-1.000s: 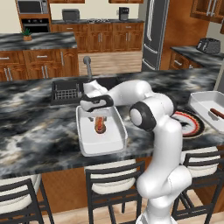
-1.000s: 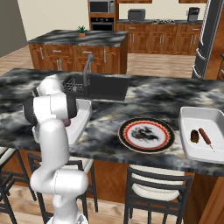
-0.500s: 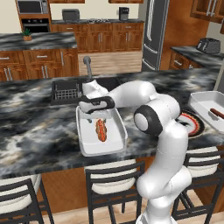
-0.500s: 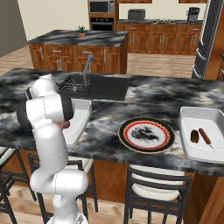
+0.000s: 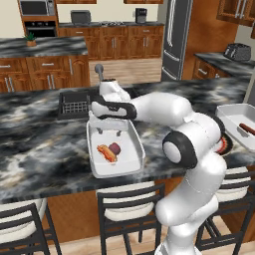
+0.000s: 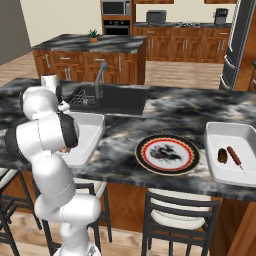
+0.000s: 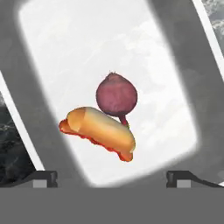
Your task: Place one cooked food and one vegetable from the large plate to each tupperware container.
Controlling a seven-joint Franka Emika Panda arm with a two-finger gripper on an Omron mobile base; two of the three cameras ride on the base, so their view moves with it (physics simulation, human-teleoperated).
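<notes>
The gripper hangs over the far end of the near tub, its two fingers spread wide and holding nothing — in the hand view the two dark tips stand far apart at the bottom. On the white floor of that tub lie a hot dog and a dark red beet, touching each other. The large plate sits bare on the marbled counter — between the near tub and the second tub. In the second tub rest a sausage and a small dark lump, just beside one another. A dark sink lies behind the near tub.
</notes>
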